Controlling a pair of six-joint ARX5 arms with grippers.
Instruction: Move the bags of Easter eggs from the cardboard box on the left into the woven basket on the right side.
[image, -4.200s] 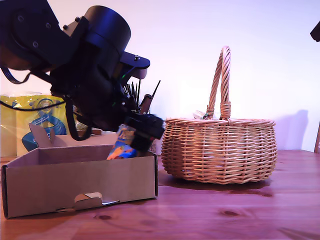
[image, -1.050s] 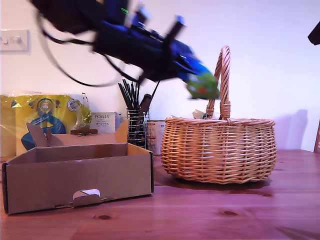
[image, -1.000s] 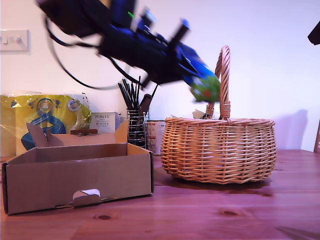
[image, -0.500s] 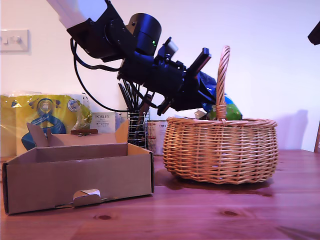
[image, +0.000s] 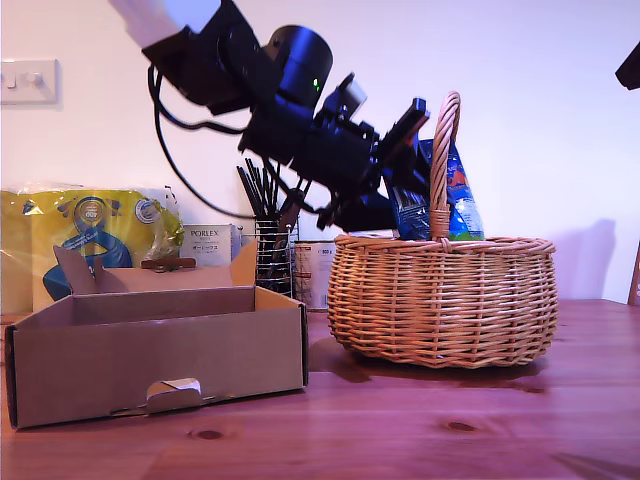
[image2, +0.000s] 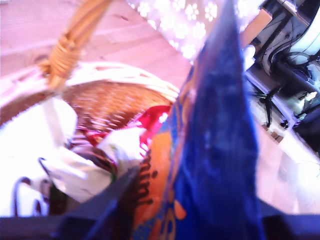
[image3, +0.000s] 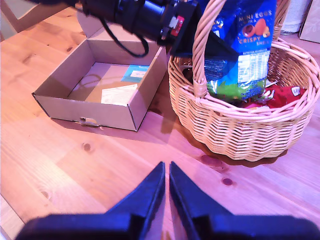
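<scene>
Blue mini-eggs bag (image: 455, 195) upright over the woven basket (image: 442, 300), lower end inside the rim, beside the arched handle (image: 441, 160); red pouches (image3: 280, 95) and a white pouch (image2: 75, 165) lying in the basket bottom. Cardboard box (image: 160, 355) at the exterior view's left, near the basket, holding only flat paper labels (image3: 120, 94). Both on a wooden table (image: 420, 430); behind the box, a yellow plastic pack (image: 95, 235), a white Porlex box (image: 205, 243), a wire pot of black sticks (image: 270, 250), pale wall. My first gripper (image: 400, 205) clamped on the blue bag's edge. My second gripper (image3: 166, 185) high above bare tabletop, jaws nearly together, holding nothing.
</scene>
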